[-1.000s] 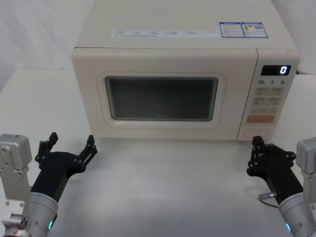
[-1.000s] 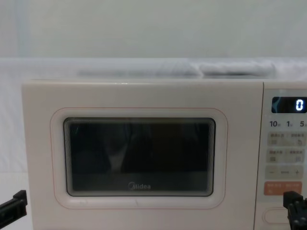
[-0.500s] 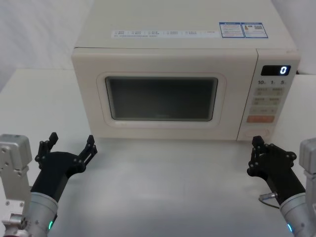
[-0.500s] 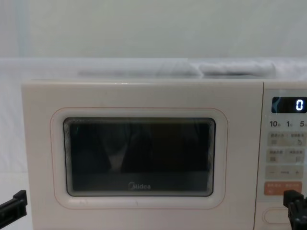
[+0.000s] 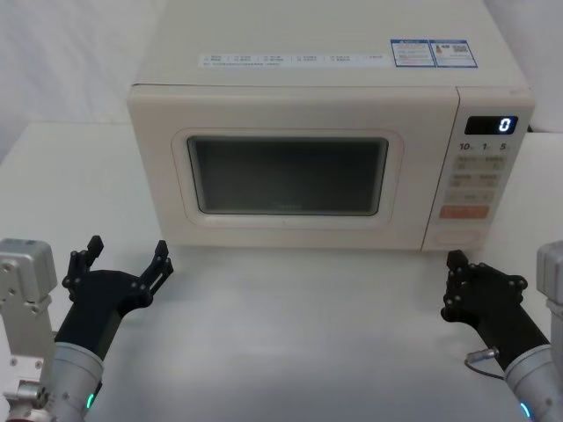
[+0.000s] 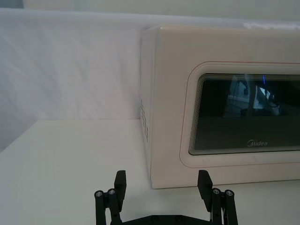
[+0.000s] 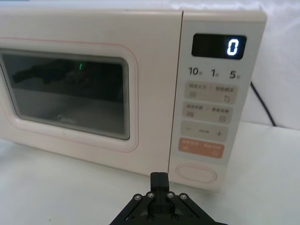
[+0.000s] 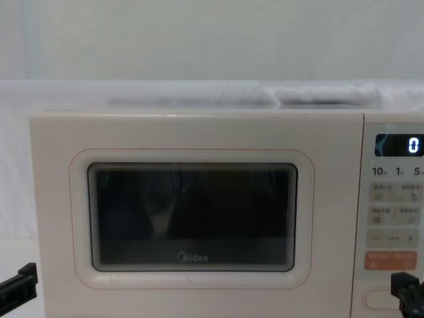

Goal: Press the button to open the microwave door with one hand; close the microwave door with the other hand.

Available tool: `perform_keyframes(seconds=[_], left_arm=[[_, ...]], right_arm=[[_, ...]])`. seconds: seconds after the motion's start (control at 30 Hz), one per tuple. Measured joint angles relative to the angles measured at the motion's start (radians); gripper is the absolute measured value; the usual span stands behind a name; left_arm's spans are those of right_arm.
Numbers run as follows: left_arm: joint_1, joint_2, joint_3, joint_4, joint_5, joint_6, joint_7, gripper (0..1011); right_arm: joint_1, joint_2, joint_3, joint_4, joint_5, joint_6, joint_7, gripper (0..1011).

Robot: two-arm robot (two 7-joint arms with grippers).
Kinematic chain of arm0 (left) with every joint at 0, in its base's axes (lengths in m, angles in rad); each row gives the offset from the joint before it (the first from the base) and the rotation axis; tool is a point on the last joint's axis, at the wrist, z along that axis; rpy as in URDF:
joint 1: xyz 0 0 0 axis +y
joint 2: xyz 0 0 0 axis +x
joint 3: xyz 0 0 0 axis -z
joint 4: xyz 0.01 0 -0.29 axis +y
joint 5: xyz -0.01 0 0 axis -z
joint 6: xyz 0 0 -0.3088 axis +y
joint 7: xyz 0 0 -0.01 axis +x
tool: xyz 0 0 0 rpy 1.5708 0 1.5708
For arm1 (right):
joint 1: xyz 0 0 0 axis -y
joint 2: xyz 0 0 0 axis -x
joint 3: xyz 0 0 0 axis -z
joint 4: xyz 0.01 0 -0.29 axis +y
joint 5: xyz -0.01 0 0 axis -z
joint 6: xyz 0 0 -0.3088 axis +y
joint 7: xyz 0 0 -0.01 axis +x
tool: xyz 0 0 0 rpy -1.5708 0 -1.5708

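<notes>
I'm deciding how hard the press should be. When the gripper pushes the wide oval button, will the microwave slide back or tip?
Probably neither. The microwave is broad and low, resting flat on the table, so tipping looks unlikely. The button sits near the base, so a push there gives little leverage. The shut right gripper is narrow, so it could slip off the raised rim.

Head view high, chest view low and close (both facing the microwave door (image 5: 290,180)).

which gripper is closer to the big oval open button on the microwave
Right. The right gripper sits just below and in front of the button; the left gripper is far across, before the door's left end.
</notes>
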Motion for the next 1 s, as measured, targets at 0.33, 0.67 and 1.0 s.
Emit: perform_keyframes(seconds=[0.33, 0.67, 1.0], left_arm=[[0.000, 0.000, 0.000, 0.000, 0.000, 0.000, 0.000, 1001], [0.000, 0.000, 0.000, 0.000, 0.000, 0.000, 0.000, 1001], [0.000, 0.000, 0.000, 0.000, 0.000, 0.000, 0.000, 1001]], right_arm=[[0.018, 0.002, 0.030, 0.007, 0.039, 0.092, 0.066, 0], [0.081, 0.008, 0.052, 0.078, 0.089, 0.138, 0.101, 0], [0.149, 0.005, 0.042, 0.170, 0.098, 0.128, 0.105, 0]])
